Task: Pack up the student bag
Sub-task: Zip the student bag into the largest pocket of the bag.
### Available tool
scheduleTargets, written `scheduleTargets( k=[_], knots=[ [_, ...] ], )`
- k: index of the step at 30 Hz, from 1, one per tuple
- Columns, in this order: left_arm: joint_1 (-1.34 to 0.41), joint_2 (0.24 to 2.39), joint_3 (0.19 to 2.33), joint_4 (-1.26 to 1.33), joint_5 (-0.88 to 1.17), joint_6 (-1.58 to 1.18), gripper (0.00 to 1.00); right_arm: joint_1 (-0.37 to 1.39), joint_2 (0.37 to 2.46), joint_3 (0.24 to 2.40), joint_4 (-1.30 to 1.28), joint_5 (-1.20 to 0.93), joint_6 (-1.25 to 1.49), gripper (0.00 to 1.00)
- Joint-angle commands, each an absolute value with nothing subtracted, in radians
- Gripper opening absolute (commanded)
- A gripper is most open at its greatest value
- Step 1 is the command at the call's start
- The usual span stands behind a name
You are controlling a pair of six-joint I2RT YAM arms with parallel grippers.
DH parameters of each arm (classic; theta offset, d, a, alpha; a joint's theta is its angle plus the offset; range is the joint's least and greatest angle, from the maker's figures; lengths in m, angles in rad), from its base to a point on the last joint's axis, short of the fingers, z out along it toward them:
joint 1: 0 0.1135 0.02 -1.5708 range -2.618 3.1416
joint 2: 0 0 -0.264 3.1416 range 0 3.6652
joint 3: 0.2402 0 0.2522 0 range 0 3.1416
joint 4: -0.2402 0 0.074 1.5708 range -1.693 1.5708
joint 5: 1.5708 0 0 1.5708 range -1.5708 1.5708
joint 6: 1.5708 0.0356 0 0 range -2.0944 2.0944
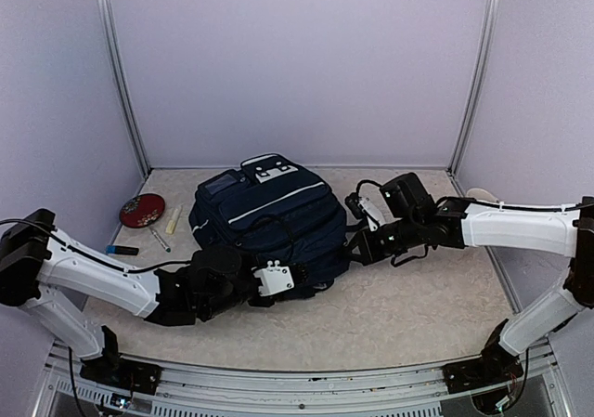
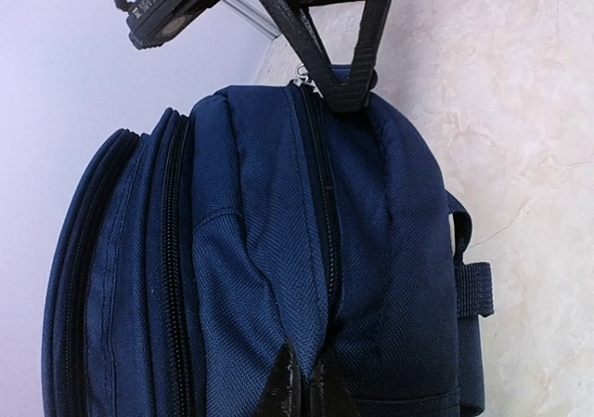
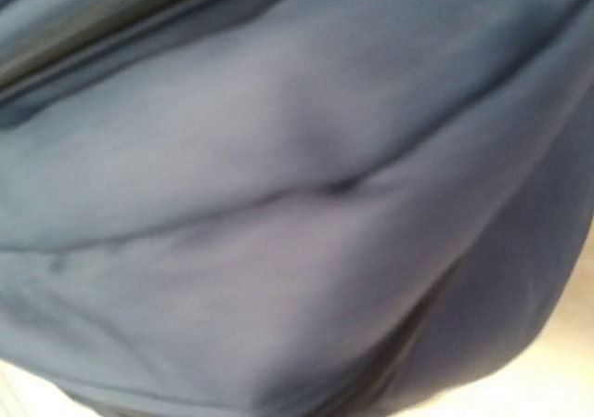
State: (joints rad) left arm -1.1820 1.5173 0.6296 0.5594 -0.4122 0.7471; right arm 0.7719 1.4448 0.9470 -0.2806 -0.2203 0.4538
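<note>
The student bag (image 1: 278,215) lies flat in the middle of the table, dark navy with a white stripe and white patches at its far end. My left gripper (image 1: 299,283) is at the bag's near edge. In the left wrist view (image 2: 309,397) it is shut, pinching a fold of the bag's fabric (image 2: 251,250) beside a zipper. My right gripper (image 1: 358,246) presses against the bag's right side. The left wrist view shows its black tip (image 2: 343,92) on the bag's right side, beside a zipper pull (image 2: 301,70). The right wrist view shows only blurred navy fabric (image 3: 278,203); its fingers are hidden.
A red round disc (image 1: 142,210), a pale yellow marker (image 1: 173,218), a thin pen (image 1: 160,239) and a dark marker with a blue end (image 1: 121,250) lie left of the bag. A white object (image 1: 479,194) sits at the far right edge. Walls enclose the table.
</note>
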Motion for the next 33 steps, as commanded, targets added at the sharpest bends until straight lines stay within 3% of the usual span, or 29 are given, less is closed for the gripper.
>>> scheduleTargets(
  k=[1,10,15,16,18,20,23,24,27,31,33],
  knots=[
    [-1.191,1.392,0.56,0.465,-0.409,0.684,0.0,0.614,1.418,0.96,-0.44,-0.194,0.314,0.0],
    [-1.224,1.198,0.434,0.41,-0.332,0.605,0.0,0.394,1.523,1.044,-0.513,-0.069,0.232,0.0],
    [-1.184,1.126,0.341,0.553,-0.379,0.527,0.0,0.434,1.525,1.066,-0.469,-0.233,0.238,0.0],
    [-1.14,1.102,0.317,0.607,-0.371,0.494,0.05,0.464,1.513,1.062,-0.464,-0.236,0.238,0.0],
    [-1.027,1.069,0.304,0.619,-0.355,0.371,0.47,0.521,1.493,1.047,-0.442,-0.26,0.259,0.0],
    [-0.934,1.047,0.321,0.601,-0.32,0.239,0.73,0.578,1.48,1.027,-0.395,-0.318,0.295,0.0],
    [-0.884,1.006,0.322,0.625,-0.108,0.19,0.95,0.666,1.48,1.033,-0.355,-0.345,0.334,0.0],
    [-0.886,0.988,0.314,0.648,0.006,0.198,0.98,0.688,1.482,1.042,-0.349,-0.342,0.341,0.0],
    [-0.976,0.979,0.32,0.667,0.173,0.283,0.88,0.724,1.497,1.064,-0.343,-0.336,0.351,0.0],
    [-1.199,1.161,0.512,0.361,-0.179,0.483,0.72,0.755,1.525,1.089,-0.332,-0.339,0.357,0.0],
    [-1.242,1.264,0.608,0.27,-0.239,0.511,0.71,0.776,1.544,1.101,-0.319,-0.344,0.353,0.0]
  ],
)
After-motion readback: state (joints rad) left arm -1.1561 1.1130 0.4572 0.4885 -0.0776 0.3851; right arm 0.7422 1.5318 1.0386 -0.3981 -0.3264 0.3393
